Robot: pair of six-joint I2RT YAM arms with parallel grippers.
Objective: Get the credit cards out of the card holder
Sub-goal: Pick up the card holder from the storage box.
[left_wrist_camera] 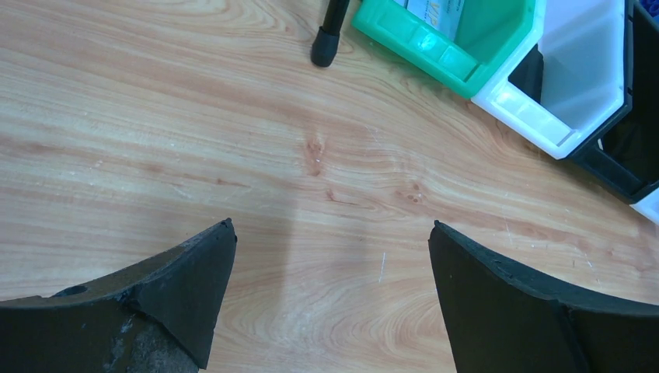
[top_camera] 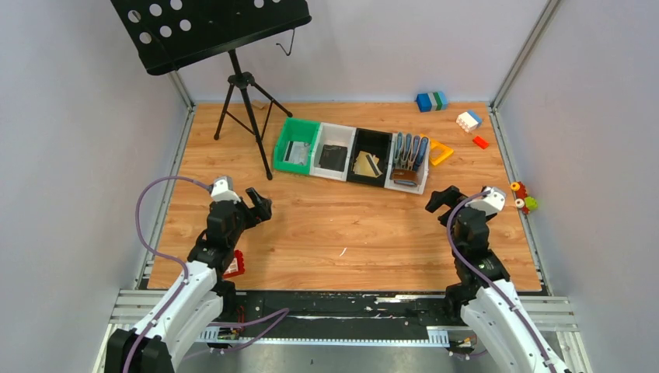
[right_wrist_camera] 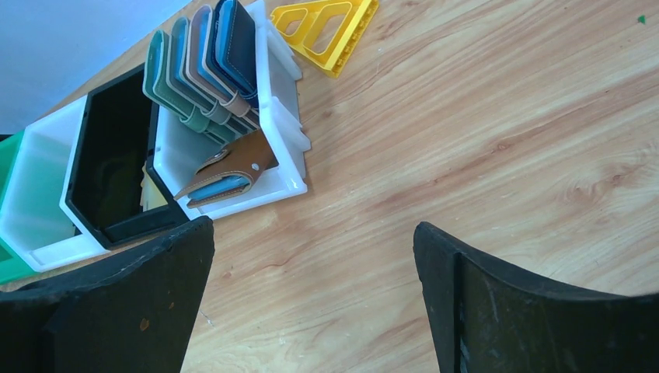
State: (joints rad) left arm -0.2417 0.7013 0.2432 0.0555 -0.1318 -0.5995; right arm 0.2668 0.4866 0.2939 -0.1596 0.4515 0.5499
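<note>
No text, label, brand, number or sign can be read in any of my views. One printed item (left_wrist_camera: 437, 8) lies inside the green bin (left_wrist_camera: 435, 47). Seen from my left wrist, it carries yellow and dark marks. These are cropped at the frame edge and too blurred to read.

Both arms stood up from their bases at the near edge and reached toward the far side, elbows bent. The left arm (top_camera: 186, 287) leaned to the right, and the left hand (top_camera: 260, 203) pointed far-right, its 2 black fingers (left_wrist_camera: 186, 280) spread wide with nothing between them. The right arm (top_camera: 493, 287) leaned to the left, and the right hand (top_camera: 440, 200) pointed far-left, its 2 fingers (right_wrist_camera: 140, 303) equally wide apart and empty.
</note>
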